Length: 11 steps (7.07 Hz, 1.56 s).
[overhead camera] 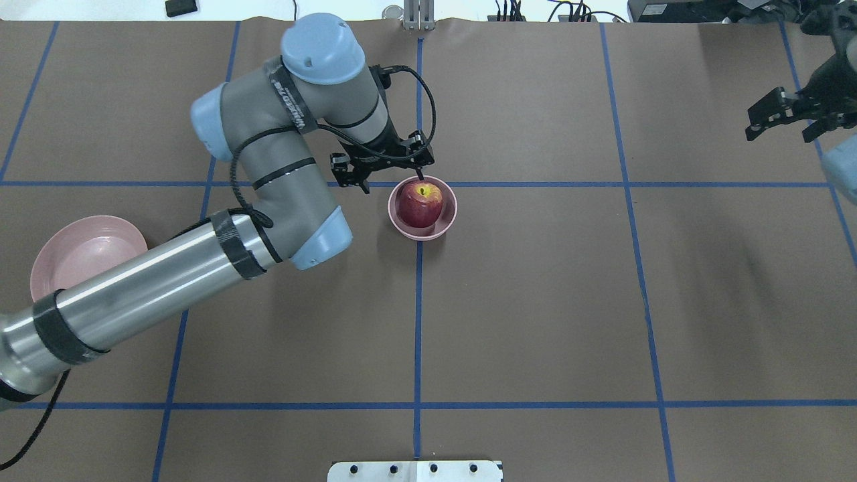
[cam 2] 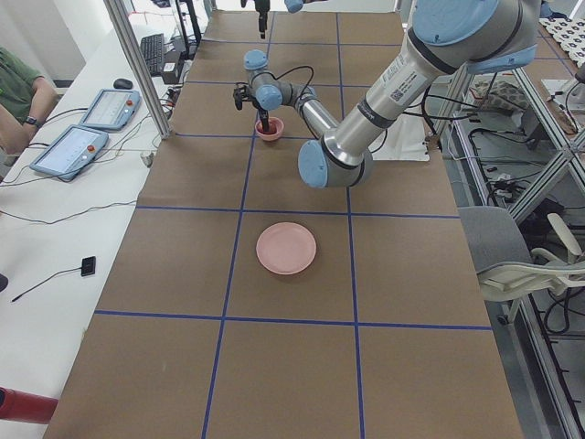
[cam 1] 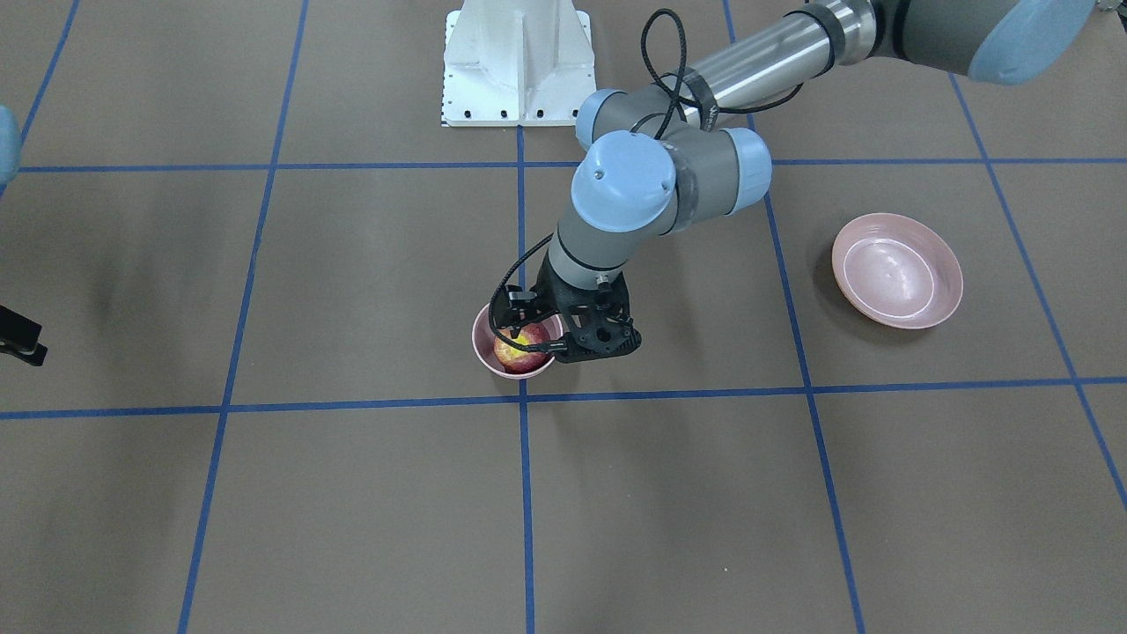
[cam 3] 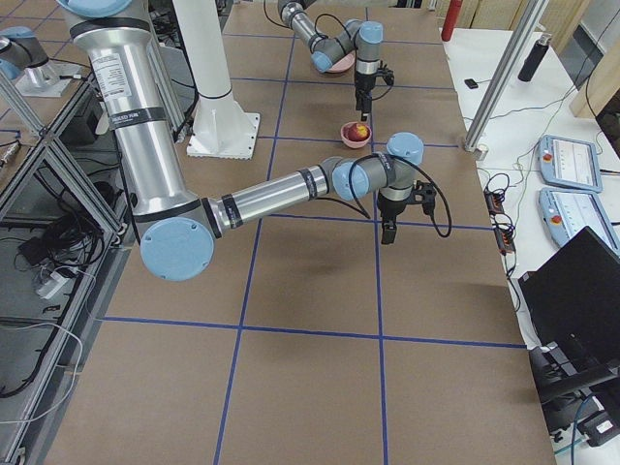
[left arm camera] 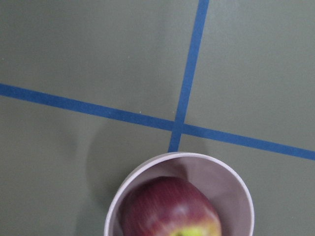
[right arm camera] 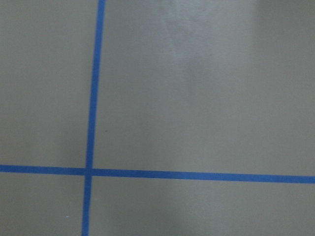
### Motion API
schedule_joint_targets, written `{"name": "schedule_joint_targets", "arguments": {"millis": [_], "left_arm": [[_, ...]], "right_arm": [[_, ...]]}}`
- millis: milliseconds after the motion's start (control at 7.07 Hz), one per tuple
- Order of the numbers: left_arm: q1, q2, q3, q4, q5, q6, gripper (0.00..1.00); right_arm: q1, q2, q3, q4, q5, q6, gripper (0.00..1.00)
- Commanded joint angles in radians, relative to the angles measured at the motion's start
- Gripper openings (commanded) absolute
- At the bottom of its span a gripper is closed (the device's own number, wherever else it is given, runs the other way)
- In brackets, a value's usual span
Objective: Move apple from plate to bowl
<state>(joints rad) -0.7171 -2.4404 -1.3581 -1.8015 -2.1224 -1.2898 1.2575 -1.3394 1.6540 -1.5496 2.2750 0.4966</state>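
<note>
The dark red apple (overhead camera: 420, 204) with a yellow-green top sits inside the small deep pink bowl (overhead camera: 450, 215) near the table's middle; both also show in the front view, apple (cam 1: 521, 350) in bowl (cam 1: 482, 350), and in the left wrist view, apple (left arm camera: 170, 209) in bowl (left arm camera: 231, 184). My left gripper (overhead camera: 394, 179) hangs just above the bowl's far-left rim, jaws open and empty, one fingertip close to the apple's stem. The wide pink plate (overhead camera: 73, 258) lies empty on my left (cam 1: 898, 273). My right gripper (overhead camera: 783, 127) hovers open and empty at the far right.
The left arm's elbow and forearm (overhead camera: 201, 268) stretch over the table between plate and bowl. A white mounting base (cam 1: 518, 62) stands at the robot's side. Blue tape lines mark a grid on the brown table.
</note>
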Motion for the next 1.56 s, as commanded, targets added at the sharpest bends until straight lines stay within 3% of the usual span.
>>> {"name": "schedule_joint_targets", "arguments": {"millis": [0, 142, 283, 425, 708, 849, 991, 1415], "left_arm": [[-0.127, 0.159, -0.175, 0.06, -0.007, 0.186, 0.99], [-0.189, 0.253, -0.27, 0.103, -0.004, 0.355, 0.99], [-0.29, 0.412, -0.35, 0.105, -0.011, 0.504, 0.99], [-0.429, 0.496, -0.351, 0.114, -0.043, 0.682, 0.99], [-0.646, 0.56, -0.182, 0.12, -0.12, 0.948, 0.99], [-0.76, 0.64, -0.155, 0.119, -0.183, 1.235, 0.99], [-0.815, 0.696, -0.151, 0.128, -0.18, 1.45, 0.99], [-0.831, 0.779, -0.134, 0.114, -0.177, 1.452, 0.99]], "right_arm": [[0.106, -0.069, -0.012, -0.015, -0.002, -0.143, 1.0], [0.131, -0.096, -0.019, -0.017, -0.002, -0.174, 1.0], [0.15, -0.133, -0.016, -0.017, 0.001, -0.203, 1.0], [0.173, -0.162, -0.019, -0.018, 0.001, -0.272, 1.0], [0.187, -0.199, -0.01, -0.014, 0.052, -0.286, 1.0], [0.188, -0.21, -0.014, -0.006, 0.049, -0.288, 1.0], [0.195, -0.207, -0.005, -0.003, 0.047, -0.294, 1.0], [0.258, -0.256, -0.003, -0.017, 0.026, -0.431, 1.0]]}}
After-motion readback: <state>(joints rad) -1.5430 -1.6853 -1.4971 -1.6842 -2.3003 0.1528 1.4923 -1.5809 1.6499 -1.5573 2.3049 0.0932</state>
